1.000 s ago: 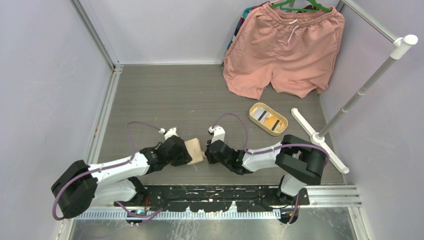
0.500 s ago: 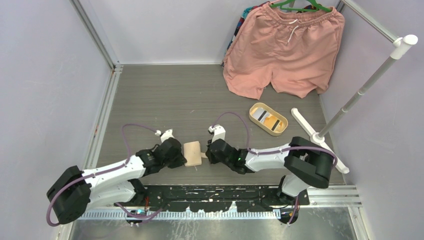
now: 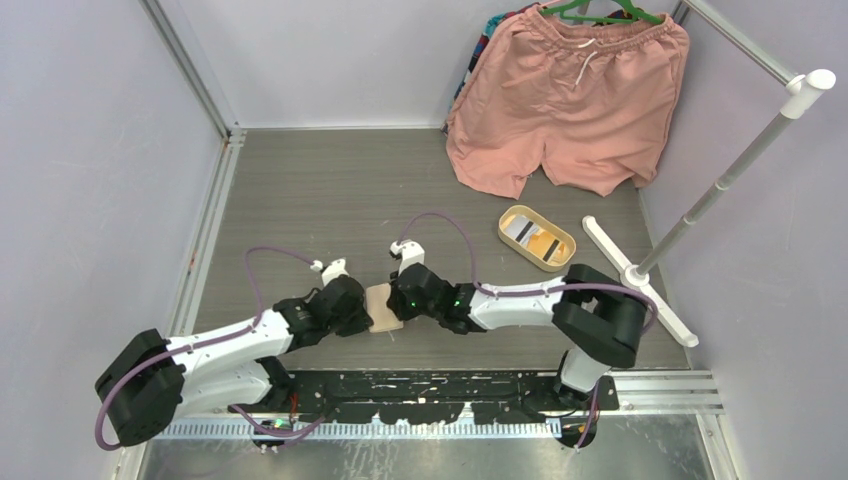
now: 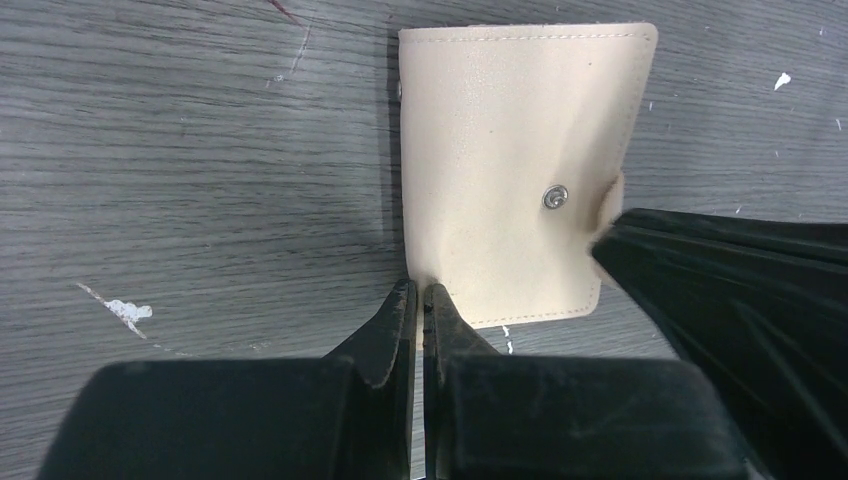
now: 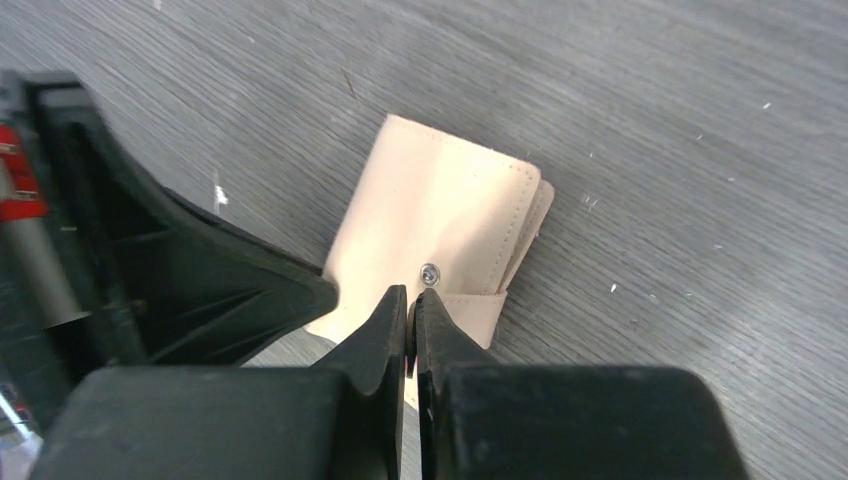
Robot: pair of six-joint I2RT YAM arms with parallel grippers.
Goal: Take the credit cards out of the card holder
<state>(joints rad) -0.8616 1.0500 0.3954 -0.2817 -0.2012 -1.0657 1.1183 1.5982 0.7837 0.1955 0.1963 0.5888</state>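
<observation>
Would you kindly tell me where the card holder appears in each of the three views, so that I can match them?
Top external: the card holder lies low-centre, between the left claw and the right claw.
Left wrist: upper centre, closed, just beyond that claw's tips.
Right wrist: centre, tilted.
Shared landmark: the silver snap shows in both wrist views; it is too small to see from above.

The beige card holder (image 4: 500,170) lies folded flat (snap stud exposed) near the table's (image 3: 330,190) near edge; credit cards (image 3: 540,241) lie toward the table's right edge.
</observation>
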